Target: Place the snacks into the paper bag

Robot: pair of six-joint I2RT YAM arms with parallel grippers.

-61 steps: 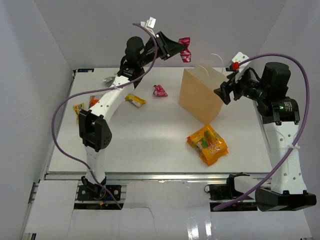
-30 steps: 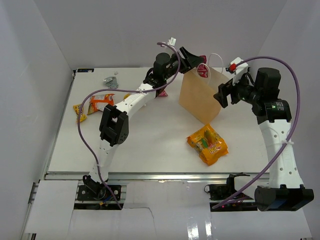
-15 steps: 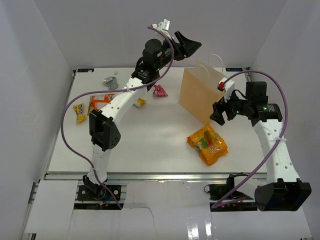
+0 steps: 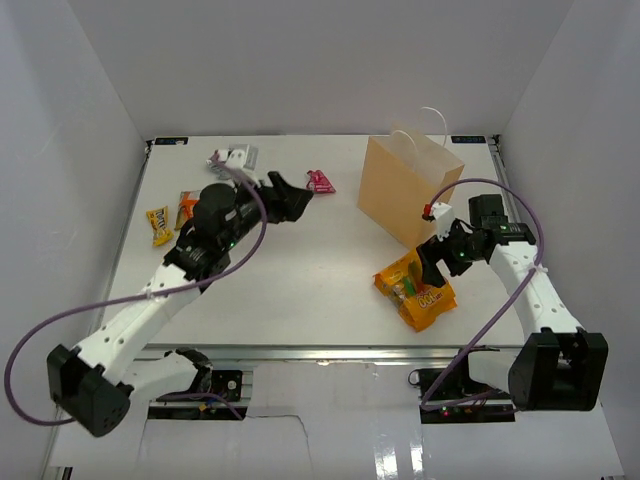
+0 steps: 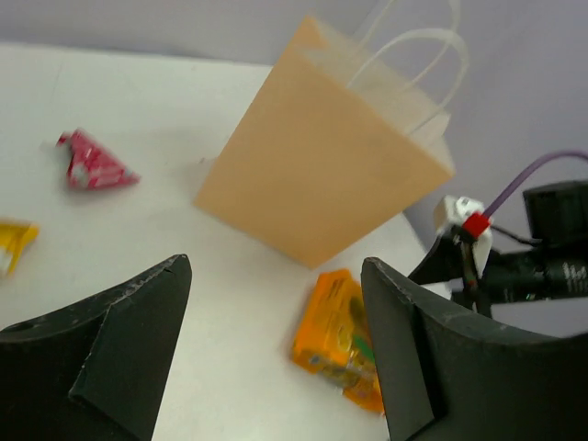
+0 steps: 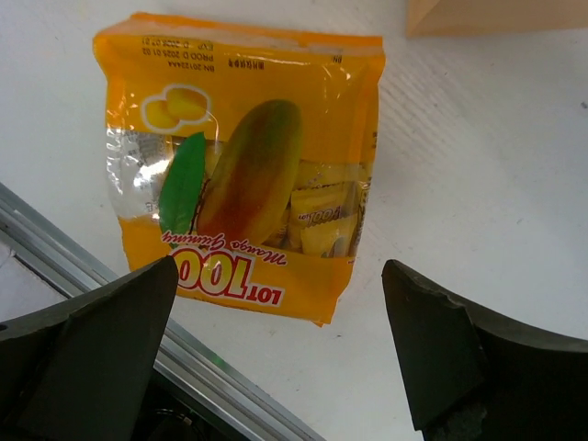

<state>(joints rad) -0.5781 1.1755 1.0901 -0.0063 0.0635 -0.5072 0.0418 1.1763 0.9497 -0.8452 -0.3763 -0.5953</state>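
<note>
Pick-up seems in hand: the right gripper [image 6: 278,273] hangs wide open and empty over the large orange crinkly snack bag [image 4: 415,290], flat on the white tabletop [image 4: 300,290] lower right of the overhead view near the tall tan paper bag [image 4: 405,190], and must next descend and close.

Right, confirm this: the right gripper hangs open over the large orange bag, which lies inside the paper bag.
Not inside. The top external view shows the large orange bag lying on the table just outside the paper bag, on its near side. The right gripper does hang open over it.
</note>
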